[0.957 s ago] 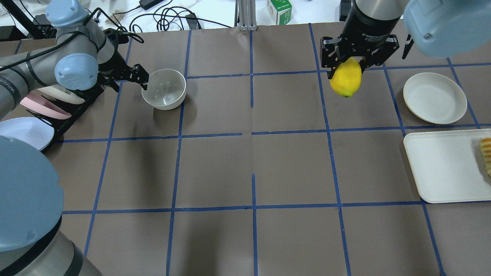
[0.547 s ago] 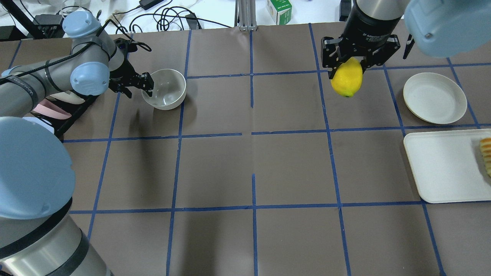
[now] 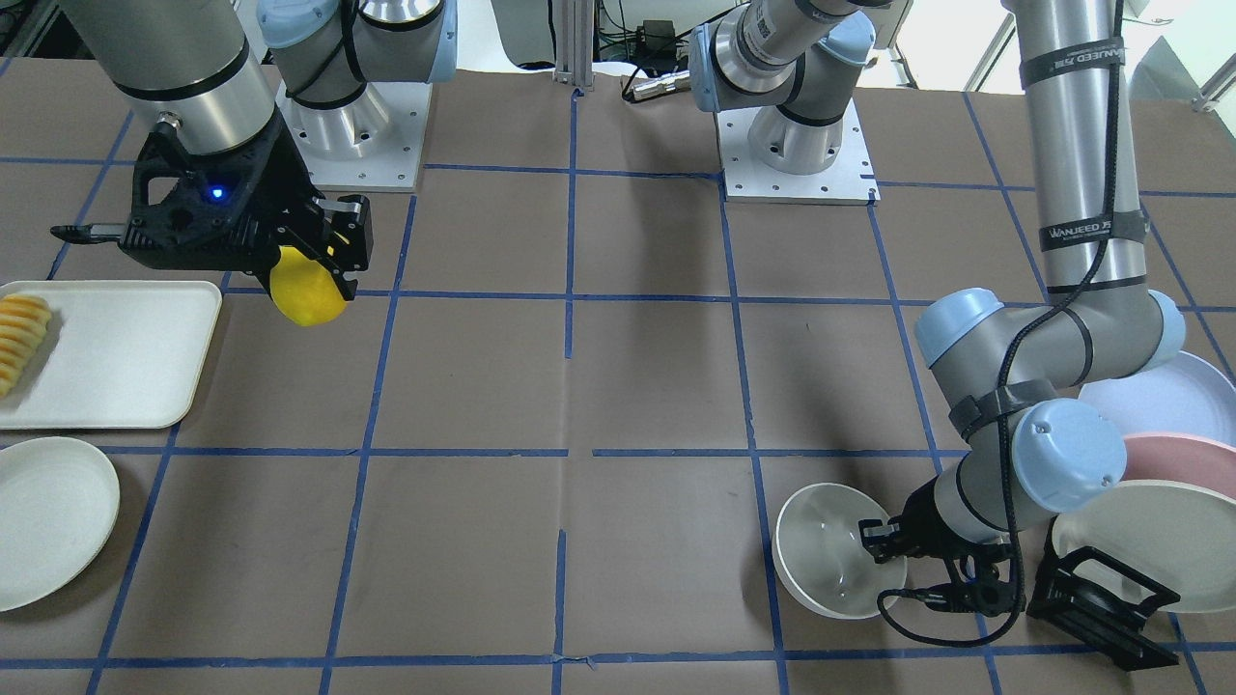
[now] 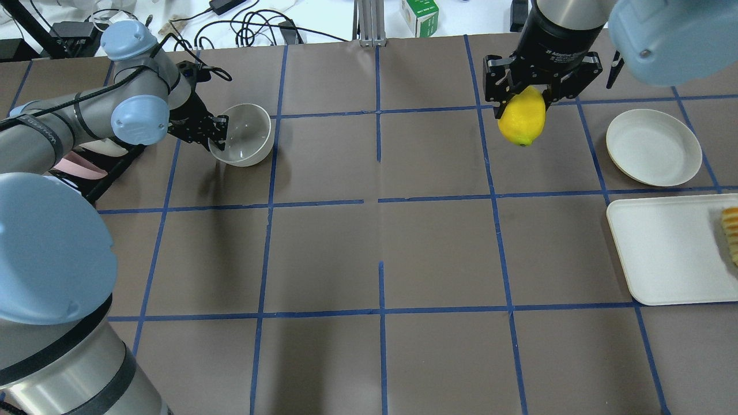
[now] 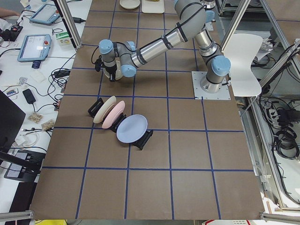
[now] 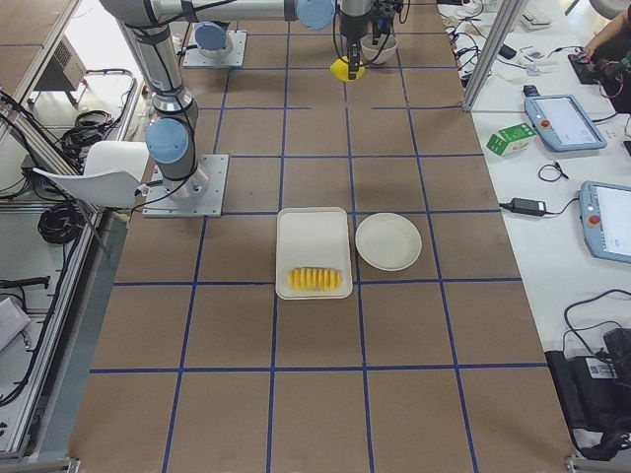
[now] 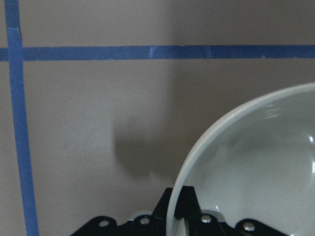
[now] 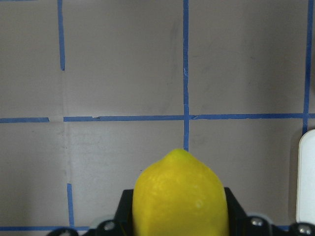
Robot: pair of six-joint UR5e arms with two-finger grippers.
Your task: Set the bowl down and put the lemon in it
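Observation:
The cream bowl (image 4: 245,138) sits tilted at the far left of the table, also in the front view (image 3: 828,552) and the left wrist view (image 7: 256,167). My left gripper (image 4: 217,134) is shut on the bowl's near-left rim, one finger inside and one outside (image 7: 179,209). My right gripper (image 4: 522,97) is shut on the yellow lemon (image 4: 522,118) and holds it pointing down above the far right of the table, clear of the surface. The lemon also shows in the front view (image 3: 307,288) and the right wrist view (image 8: 179,196).
A flat off-white plate (image 4: 653,147) lies right of the lemon. A white tray (image 4: 663,253) with a ridged bread roll lies at the right edge. A black rack (image 3: 1101,598) with blue, pink and cream plates stands beside the left arm. Blue tape grids the brown table.
My left gripper moved right onto the bowl's rim and shut on it; the bowl tilted and shifted slightly left. My right gripper and the lemon barely moved.

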